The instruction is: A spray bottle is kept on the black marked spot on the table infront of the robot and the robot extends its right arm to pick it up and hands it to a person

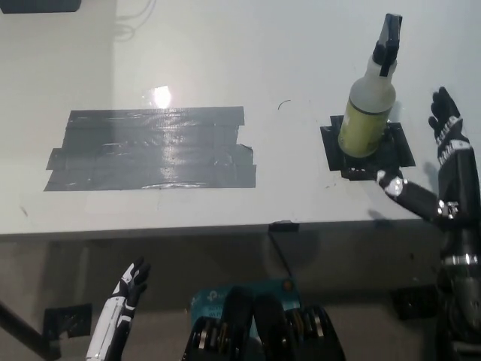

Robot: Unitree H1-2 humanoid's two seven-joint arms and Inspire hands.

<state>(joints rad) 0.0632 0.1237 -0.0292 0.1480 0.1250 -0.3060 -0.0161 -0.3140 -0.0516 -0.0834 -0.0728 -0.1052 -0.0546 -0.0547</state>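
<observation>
Translucent plastic spray bottle (367, 105) with black nozzle stands upright on black tape square (367, 153), just left of my open, empty black right robot hand (443, 162); white left robot hand (122, 301) rests below table (225, 60), fingers apart.

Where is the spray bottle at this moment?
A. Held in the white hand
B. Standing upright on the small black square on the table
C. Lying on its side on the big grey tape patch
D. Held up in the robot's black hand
B: the spray bottle stands upright on the small black marked spot, while the open right hand is beside it, not touching.
</observation>
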